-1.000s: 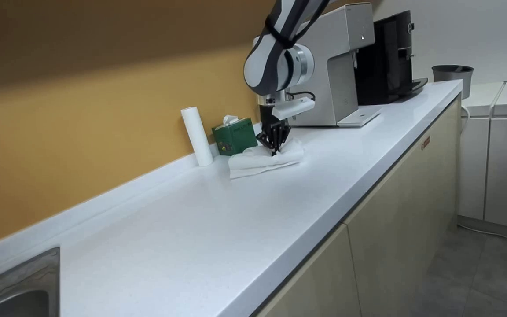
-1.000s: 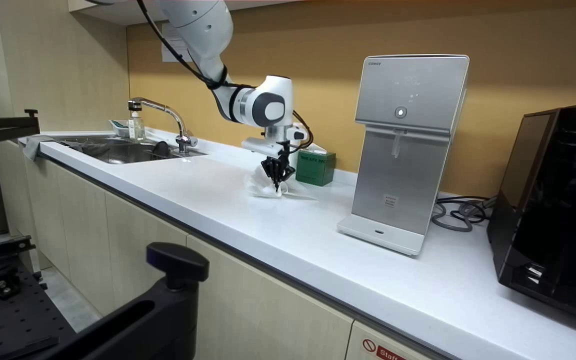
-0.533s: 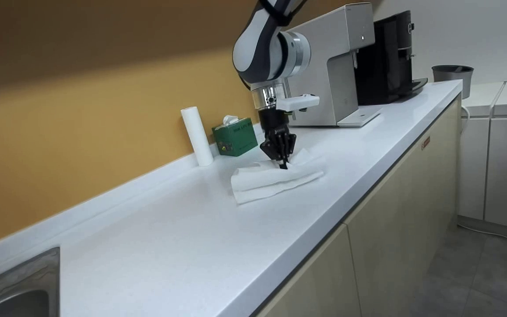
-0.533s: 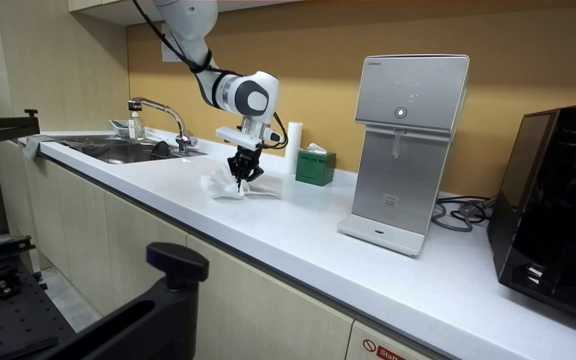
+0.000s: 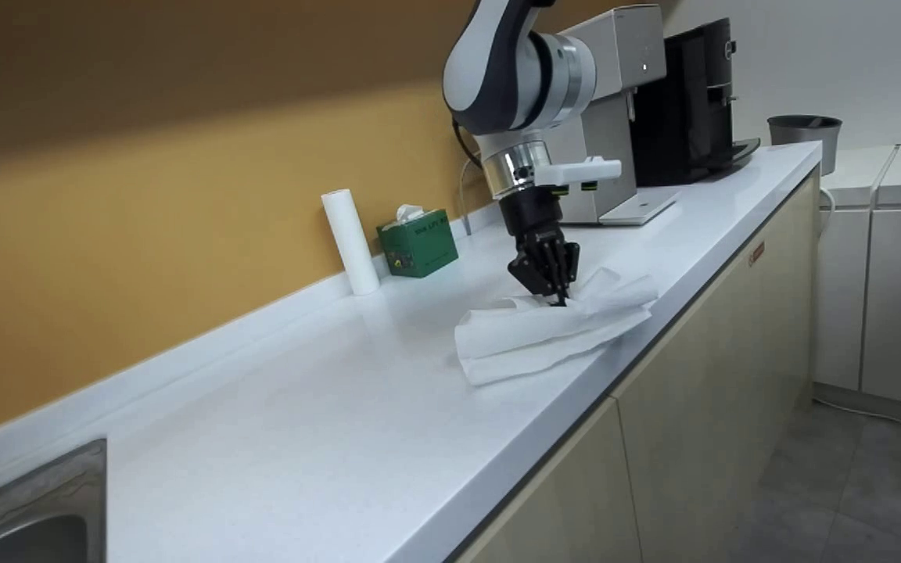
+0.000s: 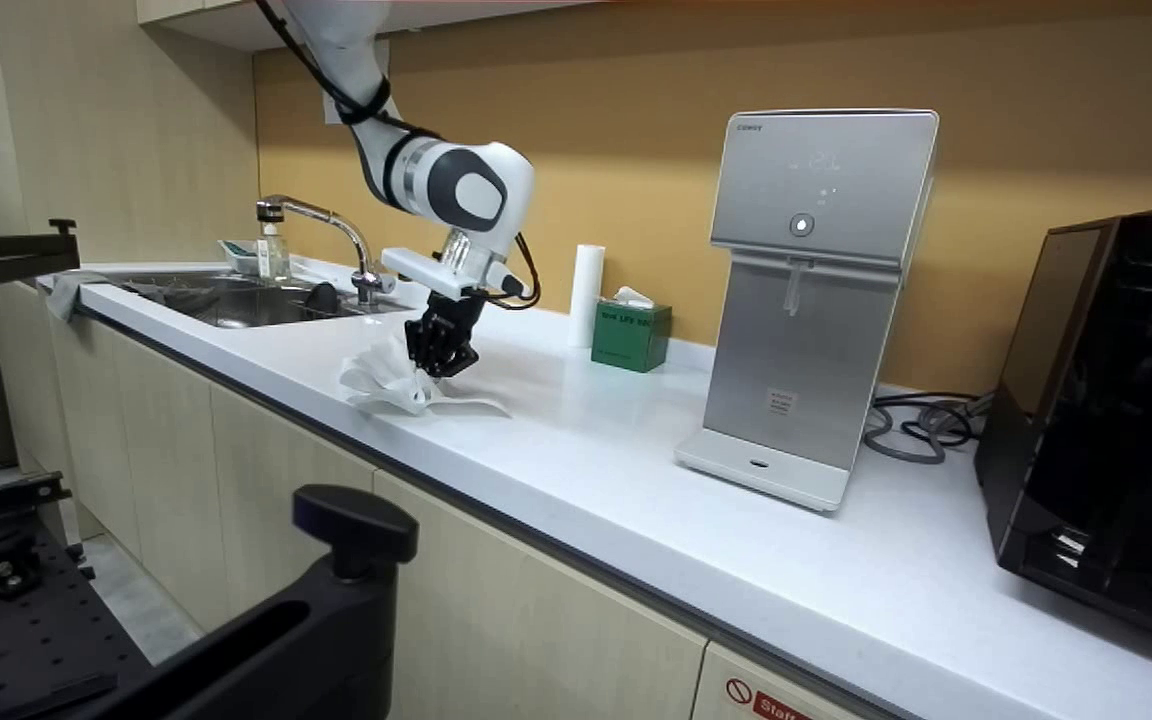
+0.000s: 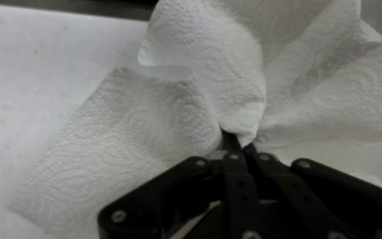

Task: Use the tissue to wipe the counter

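Observation:
The tissue (image 5: 552, 340) is a white, crumpled, embossed paper sheet spread on the glossy white counter (image 5: 286, 438). It lies close to the counter's front edge, and it also shows in an exterior view (image 6: 379, 380). My gripper (image 5: 558, 300) is shut on the middle of the tissue and tilted, its fingertips low over the counter (image 6: 576, 440). In the wrist view the black fingers (image 7: 241, 147) pinch a fold of the tissue (image 7: 111, 142). The sheet fans out on both sides and its far part reaches close to the front edge. The fingertips are partly hidden by the paper.
A green tissue box (image 5: 419, 244) and a white upright cylinder (image 5: 350, 242) stand by the back wall. A grey water dispenser (image 6: 816, 310) and a black machine (image 6: 1086, 430) stand farther along the counter. A steel sink (image 6: 236, 300) with a faucet (image 6: 336, 225) is at the opposite end.
My gripper has dragged the tissue away from the wall and the green box toward the counter's front edge. The arm has tilted more. The gripper stays shut on the tissue.

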Controlling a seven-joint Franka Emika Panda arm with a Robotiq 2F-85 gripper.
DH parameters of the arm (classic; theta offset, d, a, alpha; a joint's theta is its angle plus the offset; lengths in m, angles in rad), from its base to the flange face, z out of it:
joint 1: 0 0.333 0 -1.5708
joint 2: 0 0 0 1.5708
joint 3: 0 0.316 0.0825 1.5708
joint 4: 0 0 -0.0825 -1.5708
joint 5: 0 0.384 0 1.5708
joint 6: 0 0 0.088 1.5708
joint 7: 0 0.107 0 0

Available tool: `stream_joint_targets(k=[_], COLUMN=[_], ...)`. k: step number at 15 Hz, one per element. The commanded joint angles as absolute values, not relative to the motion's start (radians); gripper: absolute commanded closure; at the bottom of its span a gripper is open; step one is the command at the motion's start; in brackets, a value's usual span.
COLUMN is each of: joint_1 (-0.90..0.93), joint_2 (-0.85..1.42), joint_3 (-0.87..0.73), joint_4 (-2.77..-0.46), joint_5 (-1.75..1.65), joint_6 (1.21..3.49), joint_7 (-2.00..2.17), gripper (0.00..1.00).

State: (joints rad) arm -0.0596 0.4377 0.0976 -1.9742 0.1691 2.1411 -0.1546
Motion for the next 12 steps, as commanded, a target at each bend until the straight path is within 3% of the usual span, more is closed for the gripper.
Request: stream_joint_targets(k=[1,7,12], joint_1=[-0.047,-0.056,-0.057], joint_2=[0.344,0.287,0.365], joint_3=[0.038,-0.067,-0.127], joint_4=[-2.14,-2.239,-2.157], joint_5=[0.161,0.105,0.039], joint_6=[2.188,2.372,2.514], joint_7=[-0.053,0.087,0.155], gripper=[0.99,0.99,0.99])
